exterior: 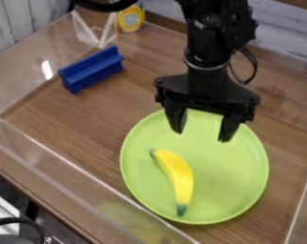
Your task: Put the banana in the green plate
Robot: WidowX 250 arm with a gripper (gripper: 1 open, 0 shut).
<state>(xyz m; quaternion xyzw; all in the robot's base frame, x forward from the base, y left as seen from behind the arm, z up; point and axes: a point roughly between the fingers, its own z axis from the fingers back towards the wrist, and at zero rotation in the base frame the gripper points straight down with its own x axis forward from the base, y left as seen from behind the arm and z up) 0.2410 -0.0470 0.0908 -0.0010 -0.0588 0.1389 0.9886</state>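
Note:
The yellow banana lies inside the green plate, in its left half, with its dark tip pointing toward the near rim. My gripper hangs above the far part of the plate, pointing straight down. Its two black fingers are spread wide and open, with nothing between them. A clear gap separates the fingertips from the banana below.
A blue rectangular block sits on the wooden table at the far left. A yellow-and-white object stands at the back edge. A clear plastic wall runs along the near left side.

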